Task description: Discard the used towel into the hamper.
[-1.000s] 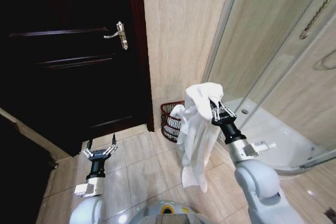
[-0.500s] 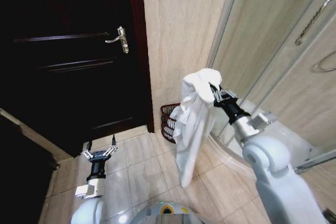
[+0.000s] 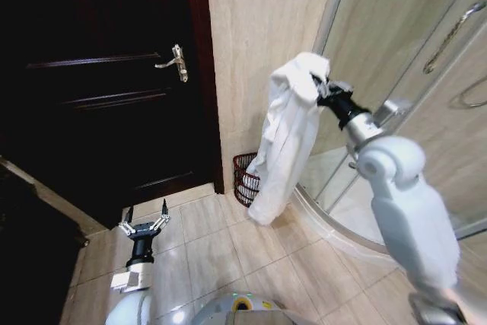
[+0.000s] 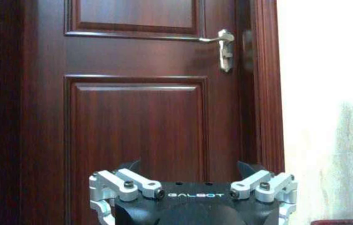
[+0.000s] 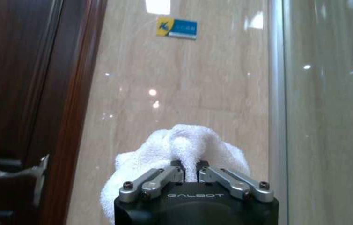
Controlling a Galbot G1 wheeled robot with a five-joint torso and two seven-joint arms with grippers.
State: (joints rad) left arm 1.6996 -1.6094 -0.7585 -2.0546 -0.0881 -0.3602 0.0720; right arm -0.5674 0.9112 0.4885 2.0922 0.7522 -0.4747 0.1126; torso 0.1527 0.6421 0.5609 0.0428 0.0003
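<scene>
Hanging from the right pincer (image 3: 323,87) at upper right of centre in the head view: one white towel (image 3: 285,138), pinched by its bunched top between clenched fingers, draping down in front of the beige tiled wall. Hamper (image 3: 245,179): on the floor at frame centre, against the wall beside the dark door (image 3: 114,74), partly behind the towel's lower end. Left pincer (image 3: 144,225): lower left, fingers spread, grasping nothing.

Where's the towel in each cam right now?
Head view: the towel hangs from the right gripper, raised above the hamper.
Right wrist view: the towel is bunched just beyond the gripper.
Left wrist view: not in it.
Shared landmark: the door handle.
</scene>
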